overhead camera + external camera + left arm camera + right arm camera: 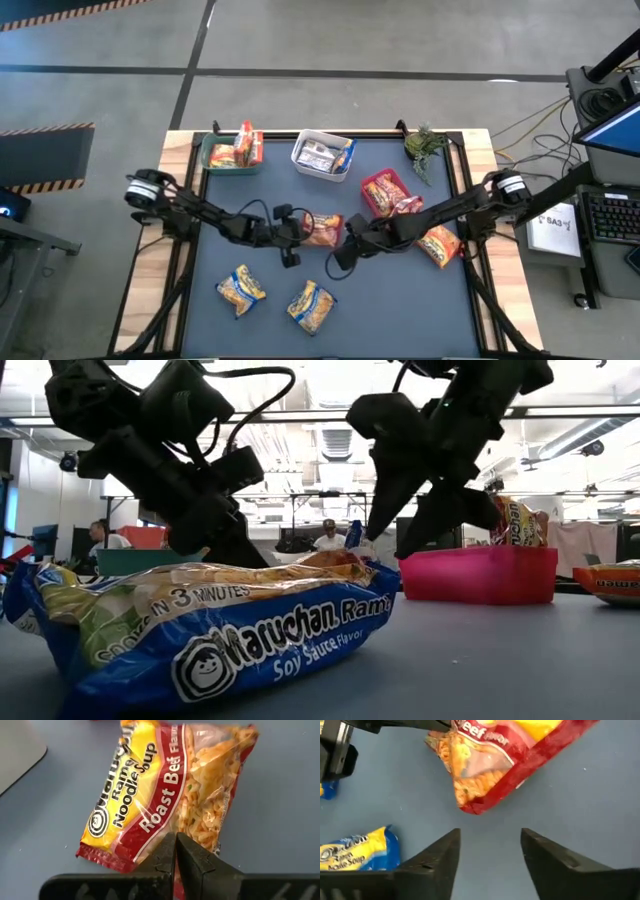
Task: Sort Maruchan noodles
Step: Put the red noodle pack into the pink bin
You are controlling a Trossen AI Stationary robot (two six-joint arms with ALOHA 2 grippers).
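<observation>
A red-and-yellow roast beef Maruchan noodles packet (pixel 322 229) lies mid-table. My left gripper (pixel 299 234) is shut at the packet's left end. My right gripper (pixel 342 252) hovers open just right of and nearer than the packet, with nothing between its fingers (pixel 490 845). Two blue-and-yellow packets (pixel 240 290) (pixel 312 305) lie flat near the front edge. One of them fills the foreground of the low view (pixel 200 630). Another orange packet (pixel 440 245) lies at the right. My left gripper (pixel 175 845) has its two fingers closed together on the red short end of the roast beef packet (pixel 150 855), coming slanting down from the table's left. The rest of the packet stretches away from the fingertips. I cannot tell whether it lies on the table or hangs just above it.
Along the far edge stand a green bin (pixel 212 158) and a white bin (pixel 300 160), with a red bin (pixel 372 182) nearer the middle; each holds packets. A green plant sprig (pixel 425 148) lies at the far right. Open blue tabletop lies between the arms and the front packets.
</observation>
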